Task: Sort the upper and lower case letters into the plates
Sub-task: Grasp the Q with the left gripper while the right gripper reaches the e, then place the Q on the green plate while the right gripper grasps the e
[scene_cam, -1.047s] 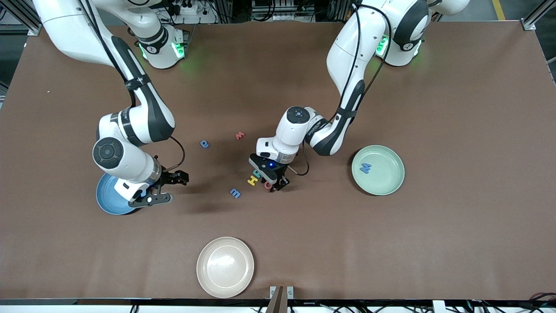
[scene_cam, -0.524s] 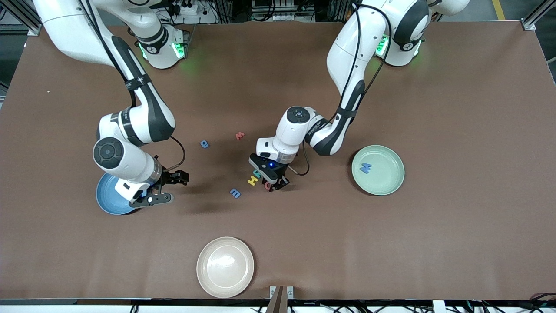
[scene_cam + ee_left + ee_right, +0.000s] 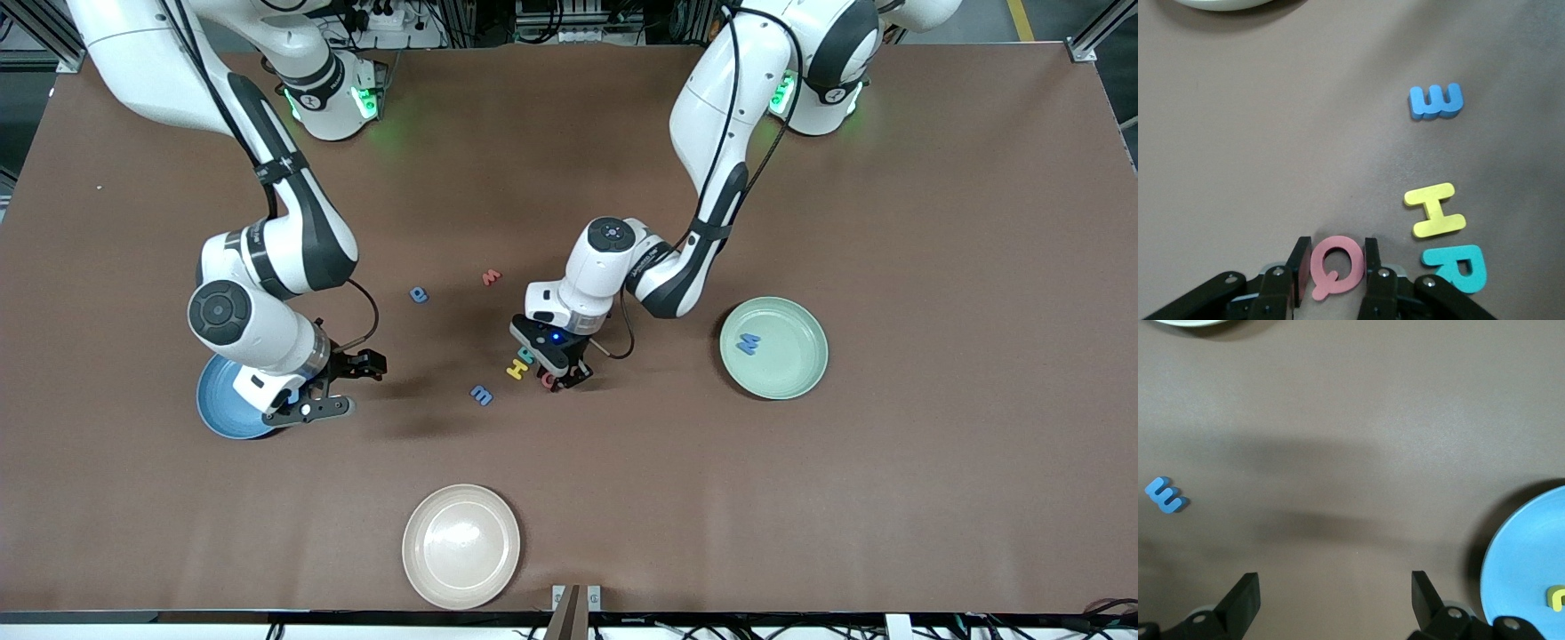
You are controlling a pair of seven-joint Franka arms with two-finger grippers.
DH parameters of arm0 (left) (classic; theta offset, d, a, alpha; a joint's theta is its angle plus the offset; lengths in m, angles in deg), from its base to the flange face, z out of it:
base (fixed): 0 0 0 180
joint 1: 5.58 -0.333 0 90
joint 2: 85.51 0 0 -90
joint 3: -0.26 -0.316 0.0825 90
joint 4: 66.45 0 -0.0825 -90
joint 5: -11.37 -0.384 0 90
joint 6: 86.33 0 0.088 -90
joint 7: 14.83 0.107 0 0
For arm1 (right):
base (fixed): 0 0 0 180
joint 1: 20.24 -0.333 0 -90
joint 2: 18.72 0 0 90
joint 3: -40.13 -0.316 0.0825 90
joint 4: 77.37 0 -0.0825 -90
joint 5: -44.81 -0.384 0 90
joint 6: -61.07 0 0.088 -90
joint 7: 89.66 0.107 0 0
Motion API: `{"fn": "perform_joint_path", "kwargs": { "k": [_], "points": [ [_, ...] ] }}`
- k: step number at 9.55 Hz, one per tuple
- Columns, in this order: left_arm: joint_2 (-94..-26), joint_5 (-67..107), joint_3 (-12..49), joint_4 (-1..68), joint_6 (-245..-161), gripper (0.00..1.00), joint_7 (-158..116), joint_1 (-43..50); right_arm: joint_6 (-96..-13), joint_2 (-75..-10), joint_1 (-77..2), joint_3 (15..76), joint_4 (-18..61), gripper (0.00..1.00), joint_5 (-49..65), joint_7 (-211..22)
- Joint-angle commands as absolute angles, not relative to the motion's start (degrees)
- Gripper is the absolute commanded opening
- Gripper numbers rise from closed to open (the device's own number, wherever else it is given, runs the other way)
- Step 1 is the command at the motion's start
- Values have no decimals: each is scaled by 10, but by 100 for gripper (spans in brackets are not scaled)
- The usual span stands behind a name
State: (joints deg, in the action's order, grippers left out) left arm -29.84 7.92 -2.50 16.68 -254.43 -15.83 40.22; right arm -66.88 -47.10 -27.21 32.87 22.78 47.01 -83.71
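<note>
Left gripper (image 3: 1333,270) low centre-frame, clamped on red Q (image 3: 1333,267), probably bound for mint plate (image 3: 800,378). Right gripper (image 3: 1335,593) waiting wide open, empty, beside blue plate (image 3: 1518,573).

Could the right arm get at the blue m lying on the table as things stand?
Probably yes. The right tool hangs open by the blue plate, and bare table lies between it and the blue m; the left tool grips the red Q nearby.
</note>
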Motion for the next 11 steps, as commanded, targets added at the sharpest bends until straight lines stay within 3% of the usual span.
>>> {"fn": "perform_joint_path", "kwargs": {
  "k": [1, 3, 5, 7, 9, 11],
  "points": [
    [-342, 70, -26, 181, -2488, 20, -157, 386, -663, -483, -272, 325, 209, 100, 466, -848],
    [-371, 70, -17, 184, -2427, 20, -112, 362, -664, -485, -274, 325, 205, 100, 463, -847],
    [-418, 70, -1, 232, -2385, 20, -21, 310, -679, -500, -292, 325, 204, 100, 466, -844],
    [-502, 70, 51, 348, -2377, 20, 100, 197, -694, -523, -327, 325, 188, 100, 480, -852],
    [-574, 70, 130, 448, -2344, 20, 192, 58, -690, -593, -367, 325, 104, 100, 498, -862],
    [-640, 70, 159, 531, -2298, 20, 250, -26, -690, -652, -383, 326, 51, 100, 500, -864]
  ]
}}
